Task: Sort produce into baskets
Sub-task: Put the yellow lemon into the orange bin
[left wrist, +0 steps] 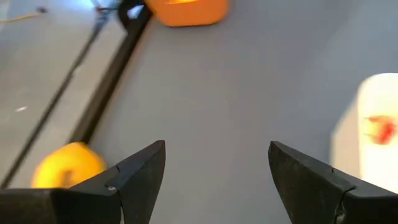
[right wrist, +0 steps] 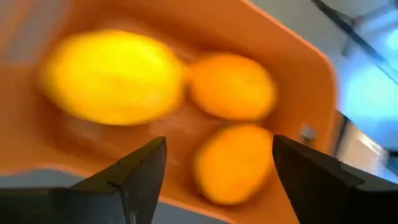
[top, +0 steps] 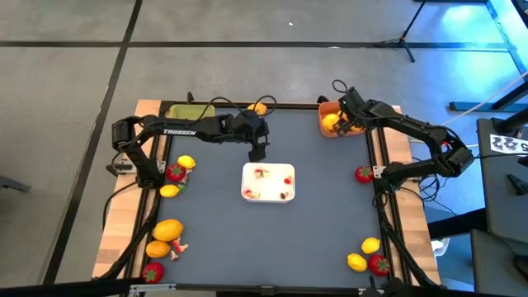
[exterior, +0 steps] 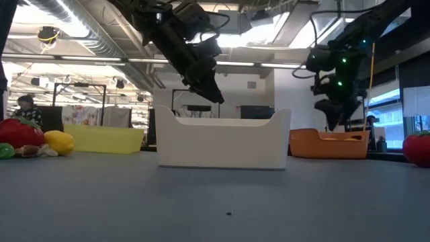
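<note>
My right gripper (right wrist: 217, 152) stands open just above the orange basket (top: 331, 120) at the far right corner. A yellow lemon (right wrist: 112, 74) and two orange fruits (right wrist: 233, 84) (right wrist: 233, 162) lie in the basket below its fingers, and none is between them. My left gripper (left wrist: 217, 155) hangs open over bare table just beyond the white tray (top: 268, 182), pointing slantwise down with nothing between its fingers. A yellow fruit (top: 260, 107) lies at the far edge near it. The yellow-green basket (top: 188, 111) stands at the far left.
Loose produce lies along the left edge: a tomato (top: 175, 172), two lemons (top: 186, 162) and, nearer, orange pieces (top: 168, 229). On the right lie a tomato (top: 364, 174) and a near-corner cluster (top: 370, 254). The table's middle around the tray is bare.
</note>
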`<state>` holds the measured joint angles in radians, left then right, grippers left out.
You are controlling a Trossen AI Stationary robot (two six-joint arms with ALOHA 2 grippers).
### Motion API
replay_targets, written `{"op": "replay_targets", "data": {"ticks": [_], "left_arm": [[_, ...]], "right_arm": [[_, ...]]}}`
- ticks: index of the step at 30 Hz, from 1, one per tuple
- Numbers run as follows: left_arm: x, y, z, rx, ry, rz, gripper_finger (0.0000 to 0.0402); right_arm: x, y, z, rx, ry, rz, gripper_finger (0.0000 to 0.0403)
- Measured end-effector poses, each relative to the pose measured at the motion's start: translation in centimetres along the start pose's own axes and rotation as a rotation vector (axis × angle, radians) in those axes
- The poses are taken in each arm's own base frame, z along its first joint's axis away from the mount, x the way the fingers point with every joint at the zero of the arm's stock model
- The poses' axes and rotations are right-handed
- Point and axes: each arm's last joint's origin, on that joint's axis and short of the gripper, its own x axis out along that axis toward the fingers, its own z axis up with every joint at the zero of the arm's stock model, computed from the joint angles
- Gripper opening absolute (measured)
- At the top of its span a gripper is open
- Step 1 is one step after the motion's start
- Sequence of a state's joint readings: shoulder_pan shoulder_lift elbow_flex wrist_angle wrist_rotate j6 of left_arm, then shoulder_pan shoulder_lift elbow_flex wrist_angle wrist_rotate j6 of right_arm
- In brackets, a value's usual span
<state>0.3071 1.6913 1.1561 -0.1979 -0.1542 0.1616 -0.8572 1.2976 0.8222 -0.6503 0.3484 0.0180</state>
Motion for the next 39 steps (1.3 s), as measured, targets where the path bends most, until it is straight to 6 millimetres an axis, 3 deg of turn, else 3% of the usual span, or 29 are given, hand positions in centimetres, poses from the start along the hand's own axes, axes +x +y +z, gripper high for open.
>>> {"op": "replay_targets", "data": {"ticks": [5, 11, 15, 25, 34, 39], "left_arm": [[0.2, 2.1, -0.4, -0.085, 0.022, 0.072, 0.0280], [0.4, 6.1, -1.6, -0.240, 0.062, 0.154, 0.0280], [0.4, 7.7, -2.1, -0.220, 0.073, 0.185, 0.0280], [0.4, 9.3, -2.6, -0.228, 0.085, 0.214, 0.0293], [1.1, 9.3, -2.9, -0.186, 0.098, 0.215, 0.0394], [1.3, 9.2, -2.8, -0.195, 0.090, 0.216, 0.0381]], "right_arm": [[-1.1, 2.0, 1.2, -0.040, -0.110, 0.129, 0.0287], [-2.3, 4.6, 2.0, -0.096, -0.242, 0.259, 0.0287], [-3.0, 5.9, 2.1, -0.129, -0.291, 0.297, 0.0287], [-3.5, 6.7, 1.9, -0.178, -0.311, 0.315, 0.0287], [-3.4, 6.8, 1.9, -0.179, -0.308, 0.312, 0.0287], [-3.4, 6.8, 1.9, -0.180, -0.306, 0.312, 0.0287]]}}
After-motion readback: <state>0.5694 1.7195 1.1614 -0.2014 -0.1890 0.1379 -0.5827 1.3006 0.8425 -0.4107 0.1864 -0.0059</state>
